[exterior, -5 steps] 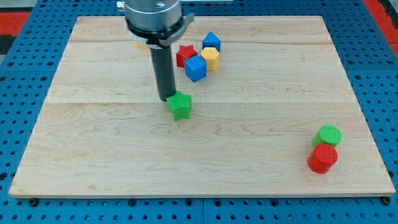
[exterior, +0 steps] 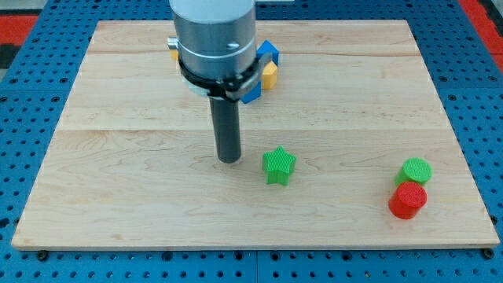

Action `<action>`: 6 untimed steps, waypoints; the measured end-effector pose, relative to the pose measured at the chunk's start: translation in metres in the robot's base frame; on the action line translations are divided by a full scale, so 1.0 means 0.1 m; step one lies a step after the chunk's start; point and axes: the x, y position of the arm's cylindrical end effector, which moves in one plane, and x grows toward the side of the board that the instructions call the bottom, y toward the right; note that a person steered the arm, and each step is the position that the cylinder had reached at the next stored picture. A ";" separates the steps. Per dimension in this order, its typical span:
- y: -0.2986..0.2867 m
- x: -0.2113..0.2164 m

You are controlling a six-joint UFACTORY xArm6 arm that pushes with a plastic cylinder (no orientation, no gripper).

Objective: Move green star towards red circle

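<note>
The green star (exterior: pixel 278 166) lies on the wooden board, a little right of centre and toward the view's bottom. The red circle (exterior: pixel 408 199) sits near the board's bottom right, touching the green circle (exterior: pixel 414 170) just above it. My tip (exterior: pixel 229 159) rests on the board just left of the green star, a small gap between them. The star is well left of the red circle.
Near the view's top, partly hidden behind my arm, are a blue block (exterior: pixel 269 52), a yellow block (exterior: pixel 269 75) and another blue block (exterior: pixel 253 90). A yellow bit (exterior: pixel 171 45) shows at the arm's left. The board's edge (exterior: pixel 251 248) runs along the bottom.
The green star has slid right and down, toward the red circle. My tip has moved right and down after it. The arm now hides the red star and most of the top cluster.
</note>
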 end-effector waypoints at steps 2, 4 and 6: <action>0.78 0.22; 0.49 -0.14; 1.00 -0.06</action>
